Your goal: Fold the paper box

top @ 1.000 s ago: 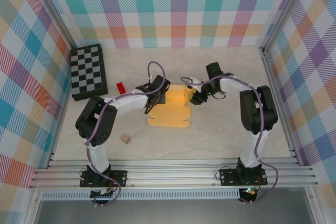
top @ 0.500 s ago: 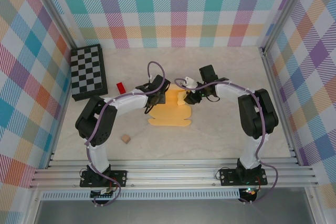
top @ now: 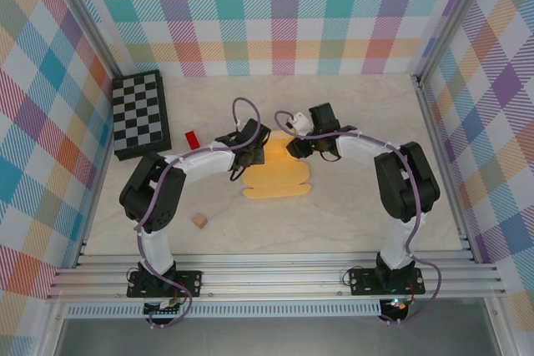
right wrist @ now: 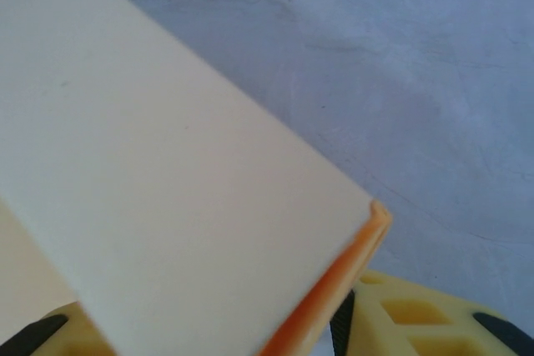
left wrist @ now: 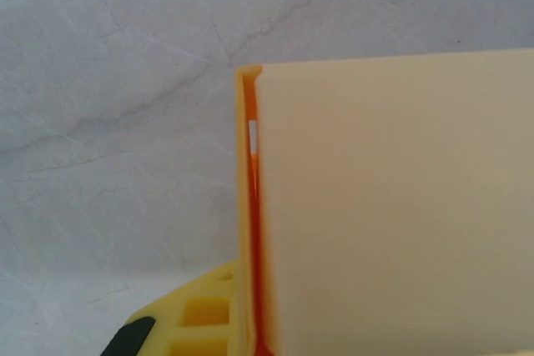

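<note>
The paper box (top: 279, 179) is a yellow-orange card sheet lying mid-table, with its far part raised between the two arms. My left gripper (top: 255, 150) is at its far left corner and my right gripper (top: 294, 147) at its far right corner. Seen from the left wrist, a pale panel (left wrist: 392, 206) rises with an orange folded edge beside my yellow finger (left wrist: 196, 323), shut on the card. From the right wrist, a pale panel (right wrist: 167, 181) slants across, its orange edge running down against my finger (right wrist: 417, 314); that gripper is still closing on it.
A black-and-grey chessboard (top: 140, 114) lies at the back left. A small red block (top: 192, 137) sits beside it, close to my left forearm. A small tan cube (top: 199, 220) rests near the left arm's base. Plaid walls enclose the table on three sides.
My right gripper has moved left and slightly back, while the sheet's front part has shifted slightly right and looks as wide as before. The left gripper has stayed put.
</note>
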Controlling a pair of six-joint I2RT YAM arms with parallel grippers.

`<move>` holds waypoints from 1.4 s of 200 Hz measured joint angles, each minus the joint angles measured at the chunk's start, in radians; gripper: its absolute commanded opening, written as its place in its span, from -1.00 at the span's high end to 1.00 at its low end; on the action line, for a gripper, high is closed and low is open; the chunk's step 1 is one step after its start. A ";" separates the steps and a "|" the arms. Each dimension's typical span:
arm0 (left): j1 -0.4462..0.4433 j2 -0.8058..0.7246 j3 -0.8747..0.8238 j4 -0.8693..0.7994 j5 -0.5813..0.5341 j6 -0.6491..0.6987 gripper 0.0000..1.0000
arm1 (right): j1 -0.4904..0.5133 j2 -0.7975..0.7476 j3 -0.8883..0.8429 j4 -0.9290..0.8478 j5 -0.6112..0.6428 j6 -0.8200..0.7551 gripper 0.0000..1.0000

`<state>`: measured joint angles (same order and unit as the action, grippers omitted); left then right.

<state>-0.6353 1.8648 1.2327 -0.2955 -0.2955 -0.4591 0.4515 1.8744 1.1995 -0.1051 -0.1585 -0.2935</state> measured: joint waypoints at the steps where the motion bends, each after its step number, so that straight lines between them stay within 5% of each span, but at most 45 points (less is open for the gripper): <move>1: 0.000 0.000 0.000 0.000 0.001 -0.002 1.00 | 0.002 0.000 -0.001 0.002 0.006 0.005 0.14; 22: -0.001 -0.002 0.000 -0.011 0.002 -0.030 1.00 | 0.043 0.000 -0.012 0.037 0.111 0.070 0.32; 48: -0.004 -0.003 0.001 -0.025 -0.013 -0.058 1.00 | 0.093 -0.002 -0.021 0.071 0.280 0.172 0.91; 92: -0.014 -0.004 0.008 -0.055 -0.036 -0.130 1.00 | 0.208 0.001 0.014 0.014 0.583 0.369 0.96; 143: -0.013 -0.003 0.019 -0.075 -0.023 -0.170 1.00 | 0.256 0.011 0.045 -0.100 0.703 0.645 0.88; 199: -0.012 -0.003 0.021 -0.070 0.002 -0.201 1.00 | 0.252 0.019 0.065 -0.134 0.724 0.812 0.50; 211: -0.013 -0.003 0.021 -0.072 -0.003 -0.211 1.00 | 0.251 0.018 0.049 -0.107 0.719 0.809 0.37; 280: -0.018 0.004 0.039 -0.108 -0.028 -0.224 1.00 | 0.226 -0.058 -0.198 0.168 0.487 0.582 0.31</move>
<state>-0.6533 1.8690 1.2720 -0.4034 -0.3233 -0.6834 0.6773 1.8168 1.0012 0.0631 0.3283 0.2882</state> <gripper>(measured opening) 0.076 0.332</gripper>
